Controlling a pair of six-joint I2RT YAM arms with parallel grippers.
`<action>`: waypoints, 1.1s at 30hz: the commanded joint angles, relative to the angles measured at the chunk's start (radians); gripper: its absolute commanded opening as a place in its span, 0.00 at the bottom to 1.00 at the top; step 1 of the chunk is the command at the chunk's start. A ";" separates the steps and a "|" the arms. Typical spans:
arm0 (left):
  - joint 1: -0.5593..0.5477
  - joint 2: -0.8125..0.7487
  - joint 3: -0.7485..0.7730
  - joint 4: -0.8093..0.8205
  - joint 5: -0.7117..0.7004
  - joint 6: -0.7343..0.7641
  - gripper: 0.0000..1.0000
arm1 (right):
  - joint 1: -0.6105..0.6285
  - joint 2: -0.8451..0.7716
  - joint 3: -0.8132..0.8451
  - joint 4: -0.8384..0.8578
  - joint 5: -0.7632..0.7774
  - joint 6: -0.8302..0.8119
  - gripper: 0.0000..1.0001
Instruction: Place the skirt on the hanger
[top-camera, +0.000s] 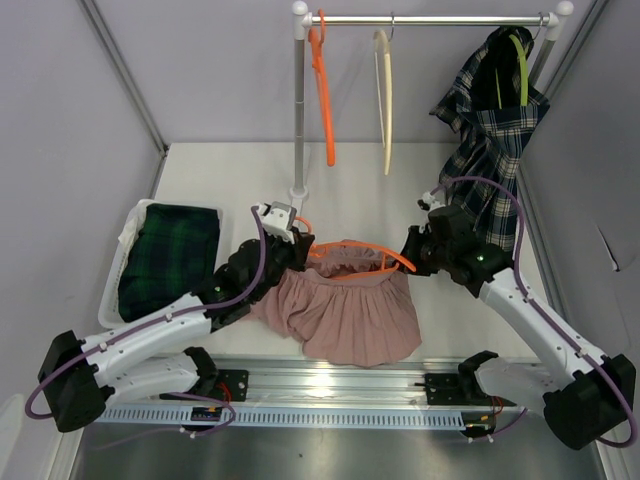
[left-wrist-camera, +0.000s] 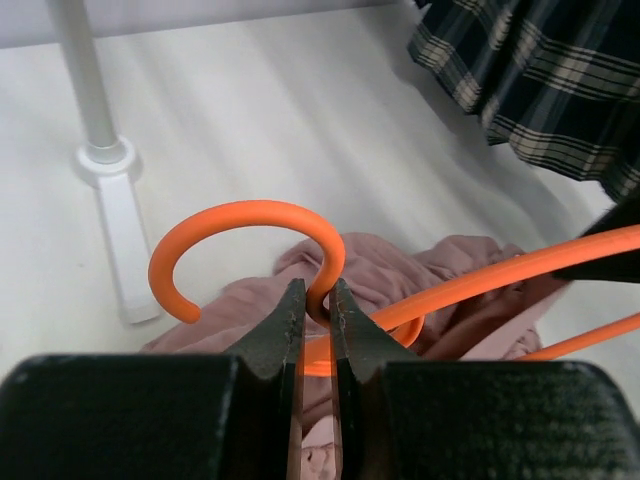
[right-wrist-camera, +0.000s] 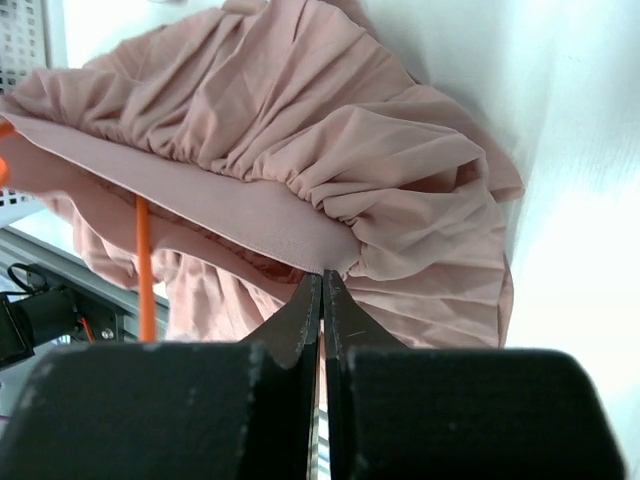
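A pink pleated skirt (top-camera: 345, 315) lies on the table between the arms, with an orange hanger (top-camera: 350, 248) running through its waistband. My left gripper (top-camera: 290, 245) is shut on the neck of the hanger's hook (left-wrist-camera: 250, 213); in the left wrist view the jaws (left-wrist-camera: 318, 300) pinch the orange wire. My right gripper (top-camera: 412, 262) is at the skirt's right end. In the right wrist view it (right-wrist-camera: 322, 285) is shut on the edge of the skirt's (right-wrist-camera: 300, 130) elastic waistband. A stretch of the hanger's wire (right-wrist-camera: 143, 270) shows under the cloth.
A clothes rack stands at the back on a white post (top-camera: 298, 110), its base (left-wrist-camera: 110, 170) near my left gripper. On it hang an orange hanger (top-camera: 324, 90), a cream hanger (top-camera: 384, 95) and a dark plaid skirt (top-camera: 495, 130). A white basket (top-camera: 112, 280) at the left holds green plaid cloth.
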 joint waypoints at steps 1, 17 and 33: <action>-0.006 -0.021 0.015 -0.017 -0.124 0.080 0.00 | -0.010 -0.038 0.055 -0.060 0.041 -0.022 0.00; -0.018 -0.001 0.049 -0.040 -0.291 0.100 0.00 | -0.030 -0.095 0.089 -0.140 0.068 -0.045 0.00; -0.067 0.066 0.043 -0.060 -0.432 0.132 0.00 | -0.084 -0.057 0.221 -0.234 0.085 -0.083 0.00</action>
